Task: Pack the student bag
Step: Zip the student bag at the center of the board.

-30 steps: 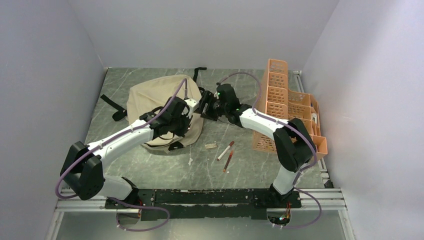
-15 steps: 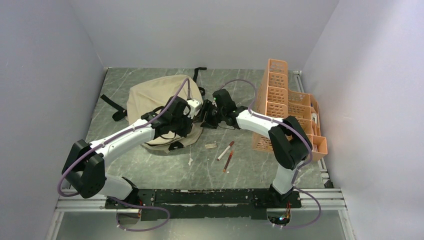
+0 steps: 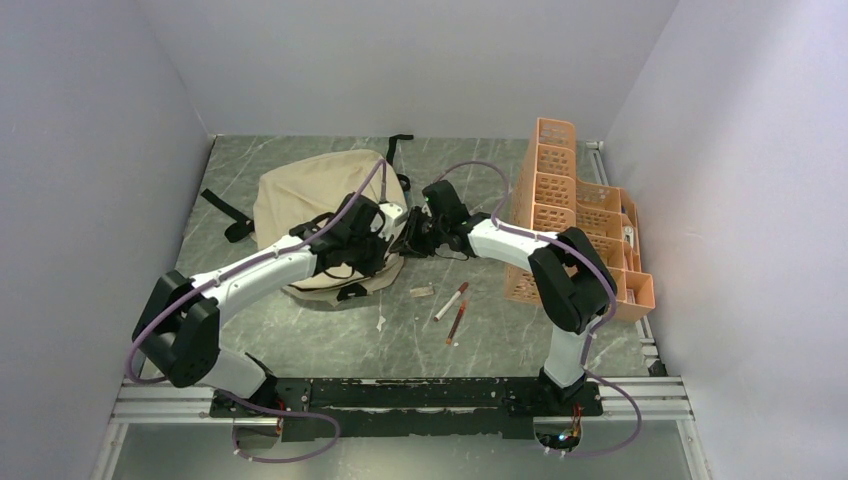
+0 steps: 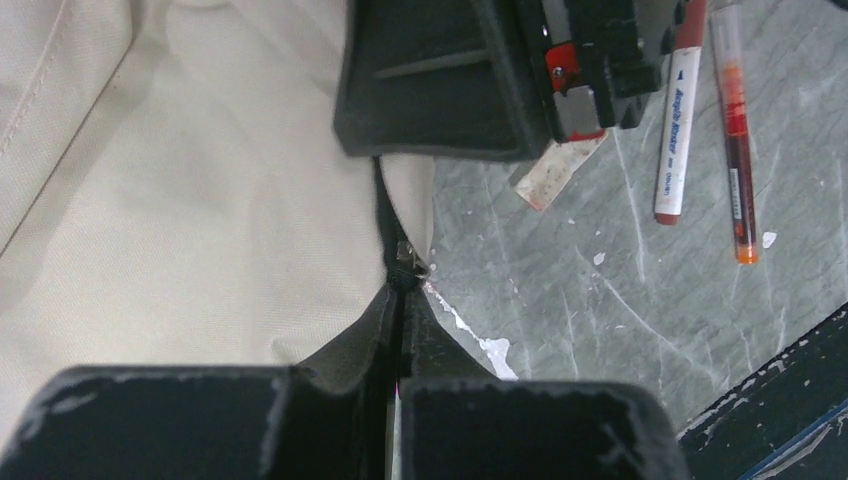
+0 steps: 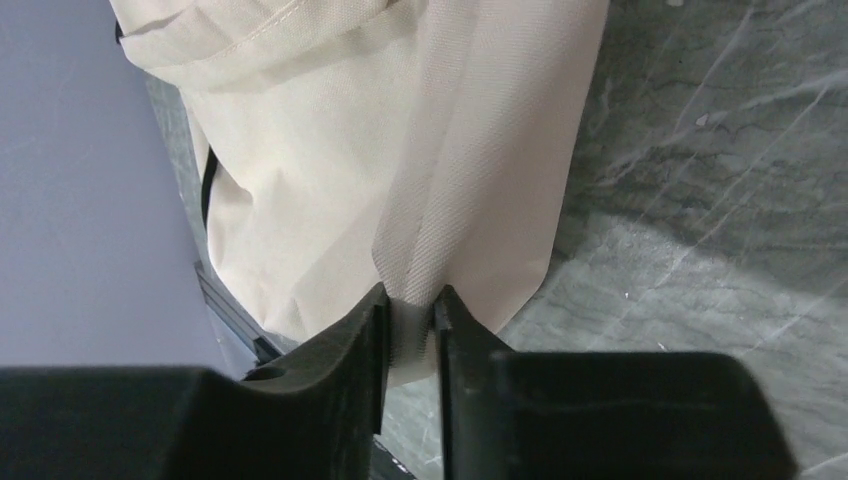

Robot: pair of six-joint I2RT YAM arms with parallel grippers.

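Orange perforated organizer [image 3: 580,215] along the right edge of the marbled table [image 3: 300,340]. White marker [image 3: 452,300] and red pen [image 3: 457,322] lying side by side, small beige scrap [image 3: 421,291] near them.

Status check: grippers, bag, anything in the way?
Left gripper shut on student bag at zipper. Right gripper pinching a fabric fold. Marker and red pen loose on table, not blocking.
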